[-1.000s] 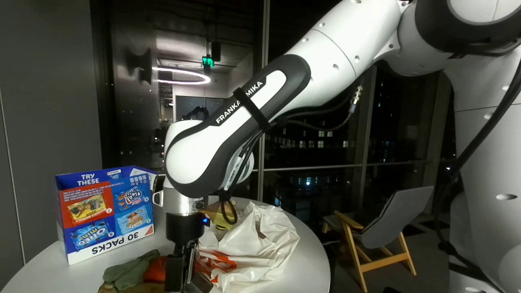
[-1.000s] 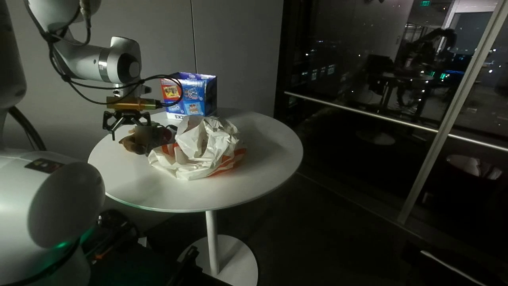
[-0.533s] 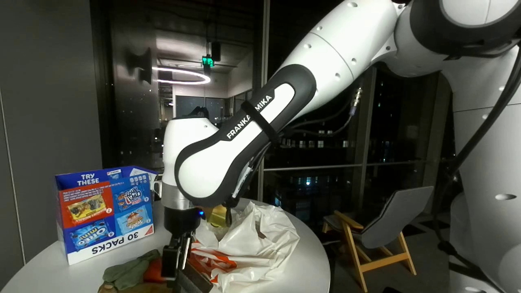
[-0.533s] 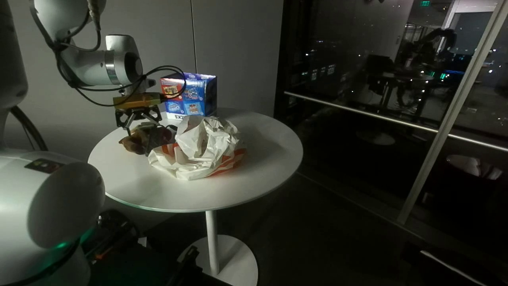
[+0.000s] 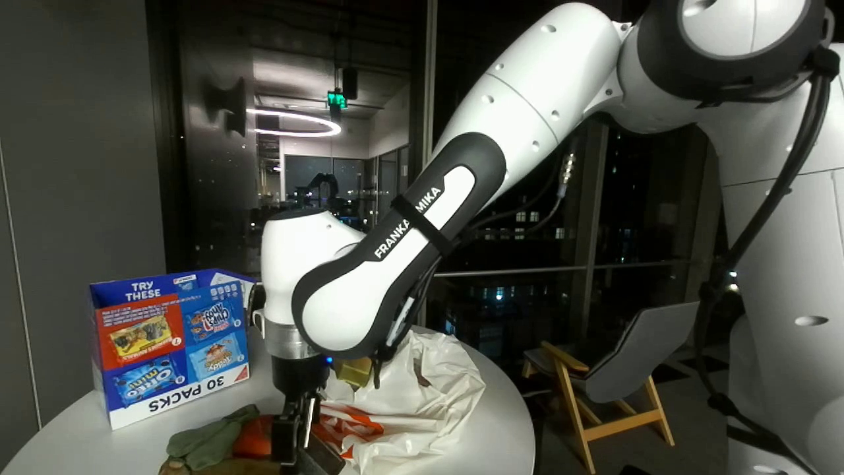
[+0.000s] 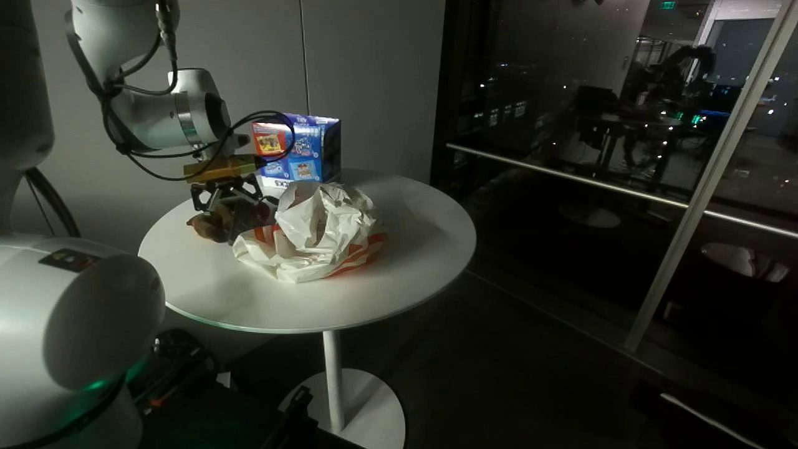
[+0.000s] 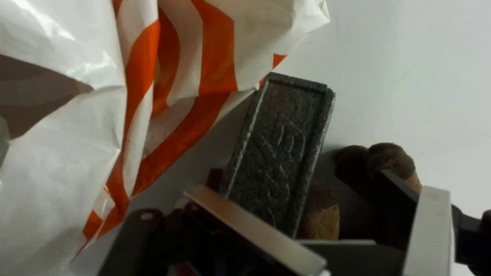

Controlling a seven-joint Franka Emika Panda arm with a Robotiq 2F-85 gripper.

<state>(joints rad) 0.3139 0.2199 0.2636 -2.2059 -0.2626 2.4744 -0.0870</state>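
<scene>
Dark block [image 7: 280, 153], long axis running up and rightward, wrist view

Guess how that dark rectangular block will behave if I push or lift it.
The dark block probably keeps its shape: its edges run straight. Its boxy form suggests sliding rather than rolling. The marked, grainy-looking face may grip fairly well; weight I can't judge.
</scene>
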